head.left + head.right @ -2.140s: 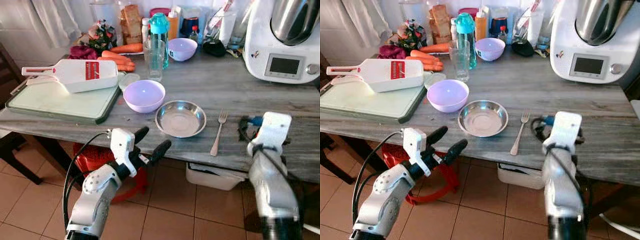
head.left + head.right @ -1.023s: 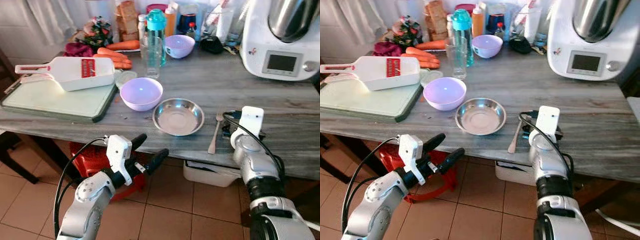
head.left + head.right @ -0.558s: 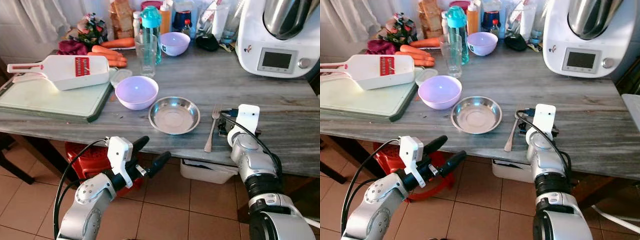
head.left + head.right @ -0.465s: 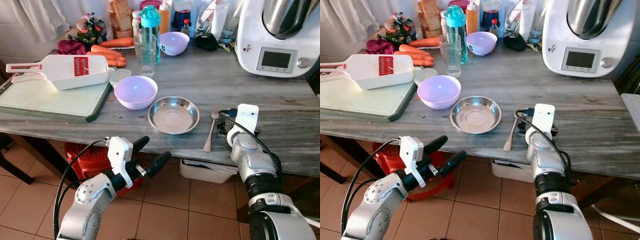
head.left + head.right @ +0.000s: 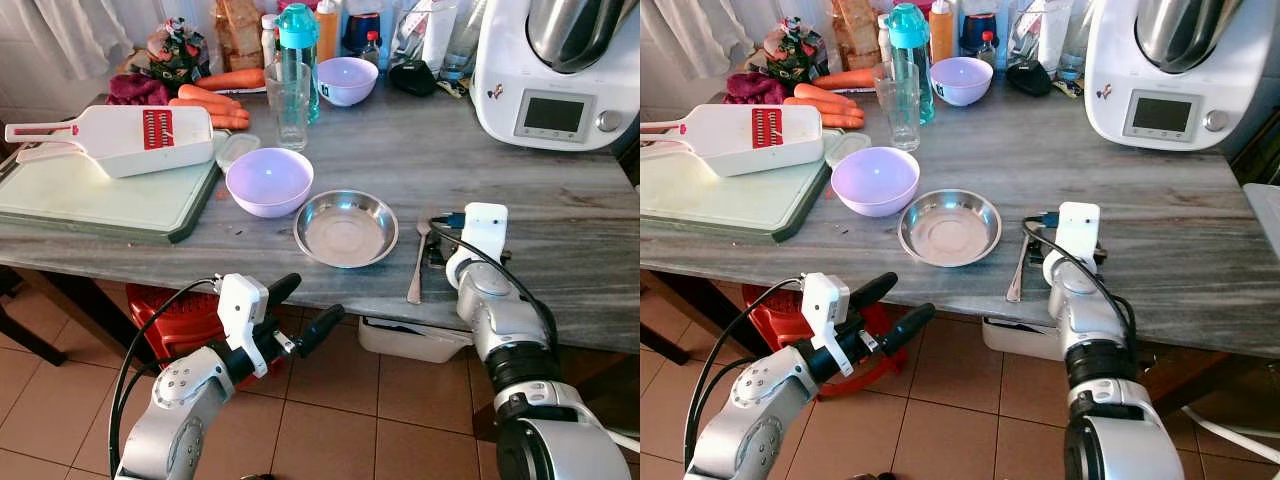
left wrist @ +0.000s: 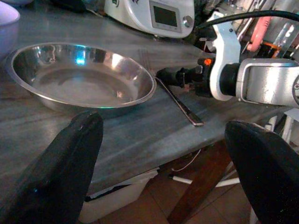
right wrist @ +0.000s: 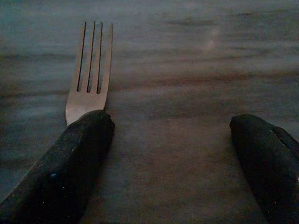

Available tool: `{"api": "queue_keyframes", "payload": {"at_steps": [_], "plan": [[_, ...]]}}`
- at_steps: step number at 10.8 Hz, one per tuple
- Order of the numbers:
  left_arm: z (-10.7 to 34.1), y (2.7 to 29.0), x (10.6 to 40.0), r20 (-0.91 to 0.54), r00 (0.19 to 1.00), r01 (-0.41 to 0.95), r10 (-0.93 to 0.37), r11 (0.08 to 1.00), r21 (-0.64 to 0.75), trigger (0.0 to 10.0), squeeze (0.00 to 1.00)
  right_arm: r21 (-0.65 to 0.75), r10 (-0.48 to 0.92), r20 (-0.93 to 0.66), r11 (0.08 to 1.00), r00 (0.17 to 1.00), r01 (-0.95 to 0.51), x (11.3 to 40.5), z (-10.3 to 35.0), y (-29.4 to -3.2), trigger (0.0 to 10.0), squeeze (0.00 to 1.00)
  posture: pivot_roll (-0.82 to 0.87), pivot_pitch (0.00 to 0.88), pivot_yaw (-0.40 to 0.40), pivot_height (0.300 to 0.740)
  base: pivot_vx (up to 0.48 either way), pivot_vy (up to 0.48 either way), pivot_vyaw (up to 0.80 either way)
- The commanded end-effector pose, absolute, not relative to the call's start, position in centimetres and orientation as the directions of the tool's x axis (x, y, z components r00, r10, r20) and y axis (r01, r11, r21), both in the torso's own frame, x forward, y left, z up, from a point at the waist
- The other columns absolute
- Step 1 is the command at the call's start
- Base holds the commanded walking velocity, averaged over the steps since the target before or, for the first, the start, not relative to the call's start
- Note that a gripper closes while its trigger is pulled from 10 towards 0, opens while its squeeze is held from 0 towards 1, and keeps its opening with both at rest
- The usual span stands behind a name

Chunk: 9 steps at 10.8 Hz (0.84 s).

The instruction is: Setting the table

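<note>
Fork (image 5: 417, 262) is lying on the grey table (image 5: 560, 250) just right of the steel bowl (image 5: 346, 228), handle pointing toward the table's near edge, tines away. Right gripper (image 7: 170, 158) is sitting low over the table top at the fork, fingers spread wide; in the right wrist view one finger (image 7: 60, 168) is covering the fork's neck just behind the tines while the other (image 7: 268, 161) is standing well off to the side over bare table. Judging from that, the fork is not between the fingers, so nothing is being pinched; the spread looks like readiness for a grasp or a nudge, and the gripper would need shifting sideways to straddle the handle. Left gripper (image 5: 295, 310) is sitting just off the near table edge, fingers also spread, holding nothing; its camera is looking up across the bowl toward the fork and the right wrist, likely just parked out of the way. Lilac bowl (image 5: 269, 181) is sitting just behind and left of the steel bowl, apart from it. Steel bowl with fork beside it is reading as a place setting being arranged near the front edge. Risk, as a judgement: a flat fork on a flat top is giving long fingers little to get under.
</note>
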State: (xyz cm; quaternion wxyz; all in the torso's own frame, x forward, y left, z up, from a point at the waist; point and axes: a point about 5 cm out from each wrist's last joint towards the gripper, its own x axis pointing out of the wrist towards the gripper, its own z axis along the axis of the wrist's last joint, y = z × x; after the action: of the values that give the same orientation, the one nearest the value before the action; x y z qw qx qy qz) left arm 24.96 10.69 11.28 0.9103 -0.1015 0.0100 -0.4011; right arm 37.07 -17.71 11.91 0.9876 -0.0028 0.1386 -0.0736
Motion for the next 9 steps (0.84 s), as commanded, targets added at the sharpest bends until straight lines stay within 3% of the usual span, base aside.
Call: {"api": "queue_keyframes", "payload": {"at_steps": [1, 6, 9], "plan": [[11.2, 10.7, 24.9, 0.057, 0.679, 0.727, -0.732, 0.659, -0.192, 10.0, 0.0, -0.015, -0.081, -0.295, 0.997, 0.952, 0.08, 37.2, 11.5, -16.2, 10.0, 0.05, 0.06, 0.122, 0.019, 0.74, 0.0, 0.0, 0.0], [11.2, 10.6, 24.9, 0.058, 0.679, 0.727, -0.731, 0.66, -0.19, 10.0, 0.0, -0.017, -0.113, -0.24, 0.994, 0.964, 0.112, 36.9, 12.6, -16.7, 10.0, 0.05, 0.06, 0.121, 0.018, 0.74, 0.0, 0.0, 0.0], [11.2, 10.4, 25.2, 0.065, 0.677, 0.73, -0.734, 0.657, -0.19, 10.0, 0.0, -0.028, -0.244, -0.163, 0.97, 0.956, 0.243, 34.9, 14.1, -17.8, 10.0, 0.05, 0.05, 0.105, 0.019, 0.74, 0.0, 0.0, 0.0]]}}
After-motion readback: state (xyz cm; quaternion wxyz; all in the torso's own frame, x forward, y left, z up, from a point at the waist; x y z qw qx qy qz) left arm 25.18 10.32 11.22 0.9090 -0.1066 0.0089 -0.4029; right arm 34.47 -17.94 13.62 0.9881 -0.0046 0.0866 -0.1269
